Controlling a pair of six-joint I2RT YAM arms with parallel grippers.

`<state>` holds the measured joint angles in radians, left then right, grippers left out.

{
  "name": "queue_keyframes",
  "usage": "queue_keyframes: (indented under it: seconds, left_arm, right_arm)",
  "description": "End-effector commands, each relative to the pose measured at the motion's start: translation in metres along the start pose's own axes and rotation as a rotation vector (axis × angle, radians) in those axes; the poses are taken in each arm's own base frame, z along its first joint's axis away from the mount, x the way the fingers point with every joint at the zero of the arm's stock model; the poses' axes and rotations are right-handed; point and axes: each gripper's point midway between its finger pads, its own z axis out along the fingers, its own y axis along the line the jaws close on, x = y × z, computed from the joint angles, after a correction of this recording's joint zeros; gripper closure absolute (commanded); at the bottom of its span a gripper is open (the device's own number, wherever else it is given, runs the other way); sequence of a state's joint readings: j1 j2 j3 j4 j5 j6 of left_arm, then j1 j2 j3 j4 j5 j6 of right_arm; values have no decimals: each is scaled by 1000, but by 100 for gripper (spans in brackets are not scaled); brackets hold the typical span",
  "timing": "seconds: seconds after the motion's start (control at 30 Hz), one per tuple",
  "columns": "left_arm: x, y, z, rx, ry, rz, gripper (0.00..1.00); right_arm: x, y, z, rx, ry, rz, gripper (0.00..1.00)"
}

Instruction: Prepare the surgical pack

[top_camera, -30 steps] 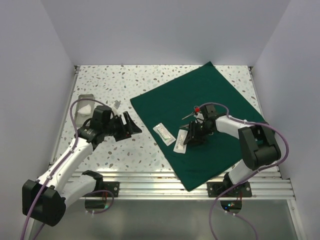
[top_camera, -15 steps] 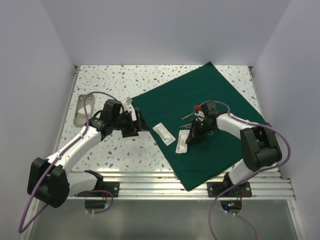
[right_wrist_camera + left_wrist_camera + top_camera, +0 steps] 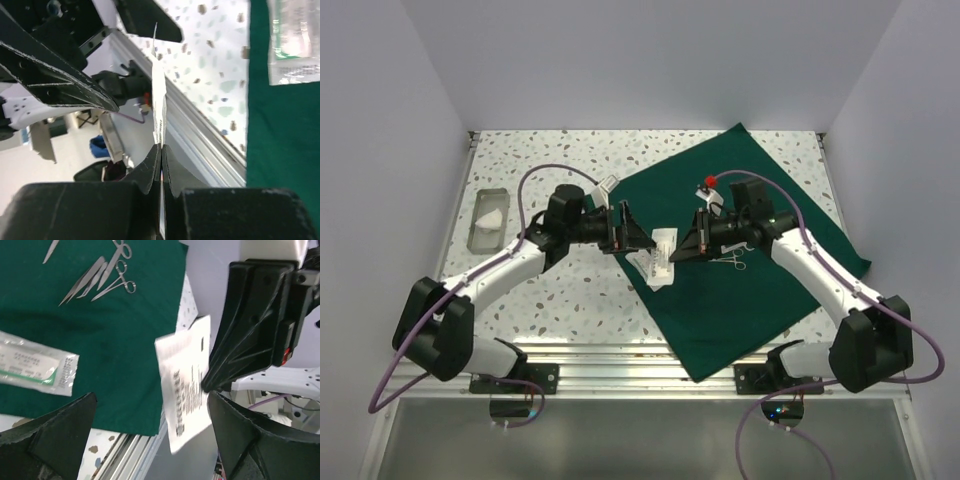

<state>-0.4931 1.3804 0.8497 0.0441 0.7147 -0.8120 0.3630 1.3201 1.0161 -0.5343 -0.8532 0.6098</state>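
Note:
The surgical pack's dark green drape (image 3: 750,210) lies spread flat on the right half of the table. My right gripper (image 3: 684,243) (image 3: 161,147) is shut on a white printed packet (image 3: 665,243) (image 3: 187,390) (image 3: 159,115), held on edge above the drape's left border. My left gripper (image 3: 632,236) (image 3: 150,397) faces it from the left, jaws wide open on either side of the packet, not touching it. A second clear-and-white packet (image 3: 647,268) (image 3: 35,370) (image 3: 292,45) lies on the drape. Silver instruments (image 3: 730,258) (image 3: 100,277) lie further right.
A small steel tray (image 3: 489,236) with something white in it sits on the speckled table (image 3: 550,160) at the far left. An aluminium rail (image 3: 620,355) runs along the near edge. White walls close in the sides and back.
My right gripper has shut on the white packet and carried it up and left off the drape. My left arm has swung right to meet it, its jaws opening wider.

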Motion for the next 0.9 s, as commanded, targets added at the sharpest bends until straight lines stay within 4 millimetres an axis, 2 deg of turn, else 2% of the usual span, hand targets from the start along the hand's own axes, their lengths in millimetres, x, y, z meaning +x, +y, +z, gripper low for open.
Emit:
queue_keyframes:
  seconds: [0.0,0.1,0.17,0.27,0.3,0.4,0.43,0.5,0.53,0.57,0.6,0.63,0.67,0.7,0.73,0.77,0.8,0.83,0.87]
  left_arm:
    - [-22,-36,3,141,-22,62,4]
    - [-10,-46,3,216,32,52,6]
    - [-4,-45,3,233,47,36,7]
    - [2,-43,1,234,61,18,10]
    - [1,-48,-1,258,55,32,11]
    - [4,-53,-4,286,58,14,31]
    - [4,-52,-5,280,57,23,48]
    - [0,-40,-8,218,43,-5,60]
    - [-2,-35,-11,203,36,10,73]
    - [-7,-32,-14,191,25,19,83]
    - [-15,-12,-23,121,5,-28,92]
    - [-21,0,-30,80,-15,1,97]
    - [-33,24,-46,-5,-38,-60,97]
    - [-42,42,-55,-83,-65,-68,98]
    - [-66,50,-68,-152,-101,40,99]
    - [-67,87,-90,-283,-84,-64,100]
    - [-80,108,-104,-382,-118,-58,100]
    - [-105,116,-121,-446,-154,29,100]
    - [-107,147,-142,-563,-136,-38,100]
  right_arm:
    - [-2,43,2,-150,33,-3,100]
    - [-2,54,10,-191,59,-17,100]
    - [-5,63,11,-227,60,-35,100]
    - [-12,67,12,-233,56,-28,100]
    - [-13,66,14,-232,55,-27,100]
    - [-20,62,20,-220,51,-23,100]
    - [-21,60,21,-213,50,-20,100]
    - [-29,55,26,-174,34,-39,100]
    - [-27,49,26,-145,51,-19,85]
    - [-30,49,26,-124,49,-29,74]
    - [-27,30,26,-19,49,-16,66]
    - [-28,18,25,56,42,-20,54]
    - [-32,9,23,116,37,-62,51]
    - [-24,-3,19,184,66,-38,49]
    - [-26,-16,17,252,53,-46,48]
    - [-22,-23,16,276,67,-61,48]
    - [-19,-28,14,296,77,-59,48]
    - [-16,-32,14,311,78,-64,48]
    - [-9,-39,14,317,98,-51,47]
